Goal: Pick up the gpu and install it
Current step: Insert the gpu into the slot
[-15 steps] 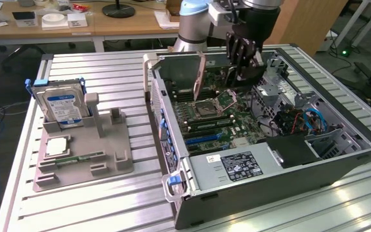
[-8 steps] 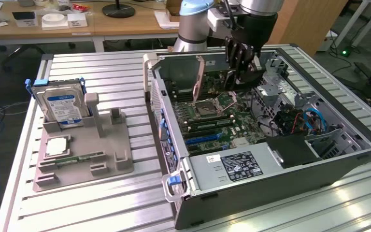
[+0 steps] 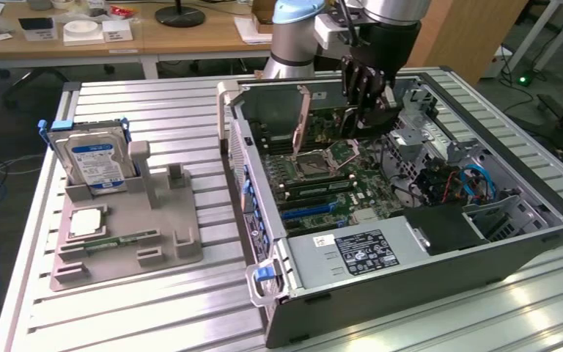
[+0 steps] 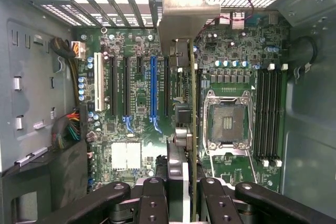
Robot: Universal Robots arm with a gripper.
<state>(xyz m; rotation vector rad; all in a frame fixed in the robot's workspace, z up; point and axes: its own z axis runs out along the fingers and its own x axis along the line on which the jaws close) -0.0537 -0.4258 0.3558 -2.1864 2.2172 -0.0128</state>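
Hanging at one o'clock from the exterior view's centre, the gripper (image 3: 372, 110) is closed narrowly on the gpu (image 3: 380, 123), holding it edge-down inside the open computer case (image 3: 409, 290) above the motherboard (image 3: 333, 183). The pick-up looks done: the card is well apart from the grey holder tray (image 3: 164, 253) at nine o'clock of the case, where the hard drive (image 3: 92, 163) stands. Installing remains, I judge. The wrist view shows the card's metal bracket (image 4: 181, 22) and lower edge clear of the blue slot (image 4: 154, 87), not yet seated.
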